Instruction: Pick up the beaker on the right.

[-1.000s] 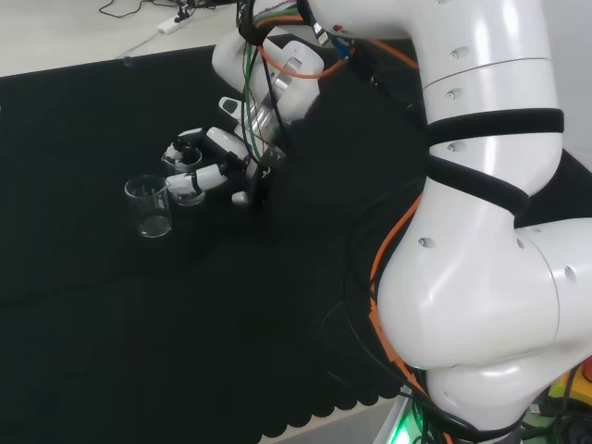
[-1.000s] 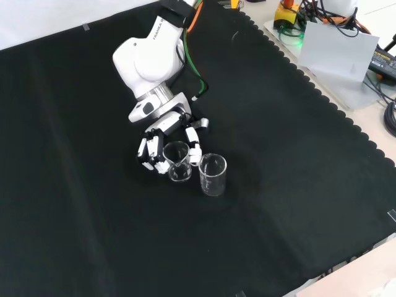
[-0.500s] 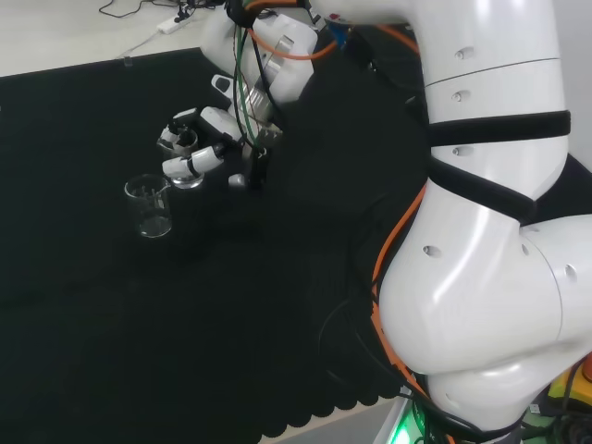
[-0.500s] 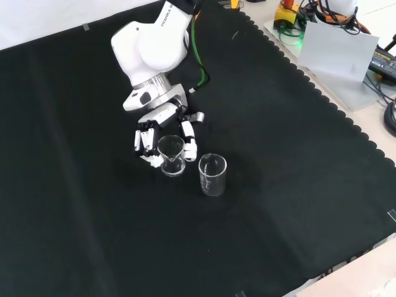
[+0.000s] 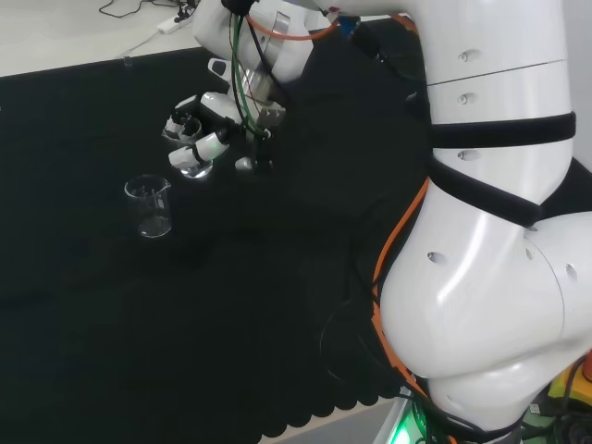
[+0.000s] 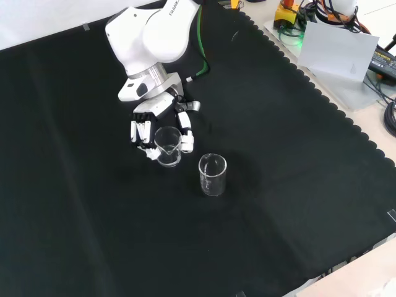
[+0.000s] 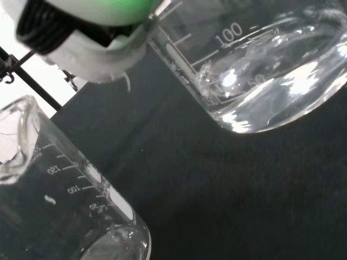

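Two clear glass beakers are in view. My hand [image 6: 148, 127] has its fingers and thumb curled round one beaker [image 6: 167, 146], which hangs a little above the black cloth; in the head view that beaker [image 5: 191, 159] sits between the fingers of the hand [image 5: 211, 129]. The other beaker [image 6: 212, 175] stands upright on the cloth, apart from the hand, and in the head view this beaker [image 5: 150, 205] lies left of and nearer than the hand. The wrist view shows the held beaker [image 7: 260, 70] tilted and close, with the standing beaker [image 7: 59, 200] beside it.
The black cloth [image 6: 297, 185] spreads wide around both beakers. Its scalloped edge [image 6: 334, 105] runs along the right of the front view, with cables and boxes [image 6: 346, 37] beyond it. The arm's big white links [image 5: 481, 231] stand at the right of the head view.
The hand has risen from the cloth with the beaker in its fingers, drawing back from the standing beaker. The standing beaker has not moved.
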